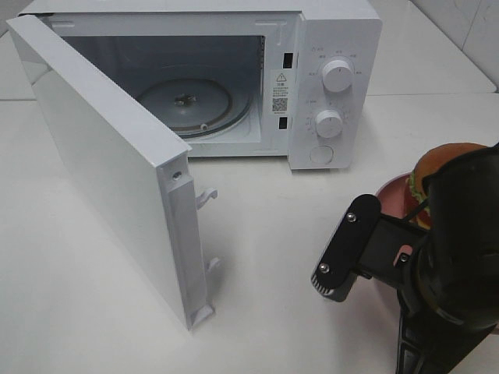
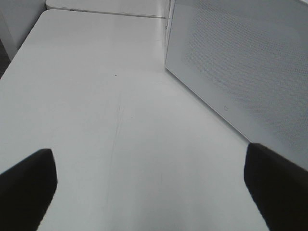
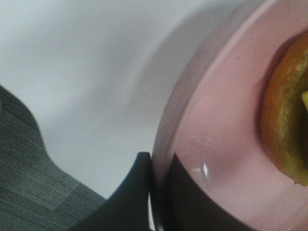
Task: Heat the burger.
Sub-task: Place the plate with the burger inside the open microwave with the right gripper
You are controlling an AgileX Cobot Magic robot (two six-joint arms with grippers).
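The burger [image 1: 441, 159], with a golden-brown bun and green lettuce, sits on a pink plate [image 1: 390, 195] at the right of the table, partly hidden behind my right arm [image 1: 448, 257]. In the right wrist view my right gripper [image 3: 156, 192] is shut on the rim of the plate [image 3: 216, 144], one finger above and one below, with the burger's bun edge [image 3: 284, 125] just beyond. My left gripper [image 2: 151, 192] is open over bare table beside the microwave door [image 2: 240, 62], with nothing between its fingers [image 2: 26, 187].
The white microwave [image 1: 335, 78] stands at the back with its door [image 1: 109, 156] swung wide open toward the front left. Its glass turntable [image 1: 187, 101] is bare. Grey floor [image 3: 29, 183] shows past the table edge near the plate.
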